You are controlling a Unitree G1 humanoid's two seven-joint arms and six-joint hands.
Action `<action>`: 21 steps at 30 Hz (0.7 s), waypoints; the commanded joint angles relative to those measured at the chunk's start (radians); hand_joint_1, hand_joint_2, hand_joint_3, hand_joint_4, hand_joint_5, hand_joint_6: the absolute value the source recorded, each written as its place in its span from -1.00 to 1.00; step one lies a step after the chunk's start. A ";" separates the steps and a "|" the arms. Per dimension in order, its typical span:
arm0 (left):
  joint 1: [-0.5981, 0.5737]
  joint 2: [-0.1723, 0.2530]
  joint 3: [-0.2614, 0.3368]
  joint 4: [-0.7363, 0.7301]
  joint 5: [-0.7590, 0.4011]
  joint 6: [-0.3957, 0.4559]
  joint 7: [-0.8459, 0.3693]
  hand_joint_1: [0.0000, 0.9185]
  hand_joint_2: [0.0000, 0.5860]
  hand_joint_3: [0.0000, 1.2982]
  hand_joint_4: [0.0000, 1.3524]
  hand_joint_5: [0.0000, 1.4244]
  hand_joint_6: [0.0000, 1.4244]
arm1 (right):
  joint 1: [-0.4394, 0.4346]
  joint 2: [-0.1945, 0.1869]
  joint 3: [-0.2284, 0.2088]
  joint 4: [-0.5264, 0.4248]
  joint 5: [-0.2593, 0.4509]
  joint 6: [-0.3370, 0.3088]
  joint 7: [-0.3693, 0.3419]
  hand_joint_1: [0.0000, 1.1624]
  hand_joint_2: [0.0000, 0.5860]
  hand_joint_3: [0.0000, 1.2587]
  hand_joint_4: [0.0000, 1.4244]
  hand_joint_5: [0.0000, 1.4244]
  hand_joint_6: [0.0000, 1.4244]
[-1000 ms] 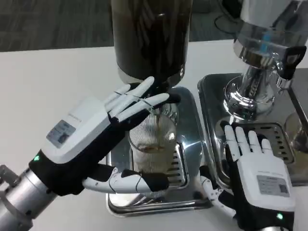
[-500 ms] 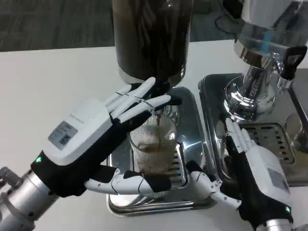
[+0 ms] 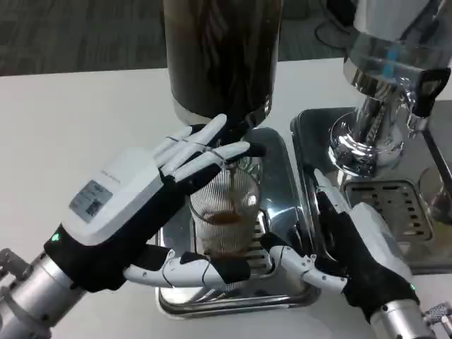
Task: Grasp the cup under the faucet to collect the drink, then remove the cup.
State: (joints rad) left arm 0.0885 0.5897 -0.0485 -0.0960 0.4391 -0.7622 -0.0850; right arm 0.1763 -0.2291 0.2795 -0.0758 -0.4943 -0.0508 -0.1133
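Ribbed glass cup (image 3: 224, 215): stands on drip tray (image 3: 279, 157) under dark dispenser (image 3: 220, 56), part-filled. Rigid, breakable, probably slippery; best taken around mid-wall. Left robot hand (image 3: 152, 212) spread at the tap above it; right robot hand (image 3: 353, 247) spread beside it, holding nothing.

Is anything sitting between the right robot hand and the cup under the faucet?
Nothing visible does. The right robot hand is beside the ribbed glass cup, its thumb reaching over bare drip tray. The left robot hand is at the tap above the cup.
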 commanded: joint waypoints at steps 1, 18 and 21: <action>0.048 0.035 -0.033 0.003 0.044 -0.010 -0.054 -1.00 -0.54 -0.67 -1.00 -0.80 -0.88 | -0.023 -0.005 -0.008 0.025 0.019 -0.036 0.017 -0.21 -0.37 -1.00 -1.00 -1.00 -0.93; 0.065 0.031 -0.032 -0.013 0.038 0.016 -0.054 -1.00 -0.53 -0.65 -1.00 -0.79 -0.87 | -0.077 0.003 0.001 0.050 0.030 -0.034 0.078 -0.19 -0.34 -1.00 -1.00 -1.00 -1.00; 0.069 0.026 -0.033 -0.021 0.043 0.022 -0.050 -1.00 -0.53 -0.64 -1.00 -0.79 -0.87 | -0.078 0.002 -0.003 0.062 0.035 -0.035 0.081 -0.20 -0.34 -1.00 -1.00 -1.00 -1.00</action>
State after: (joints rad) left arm 0.1121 0.5929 -0.0471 -0.1224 0.4359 -0.7408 -0.0821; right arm 0.1047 -0.2283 0.2851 -0.0344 -0.4737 -0.0754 -0.0371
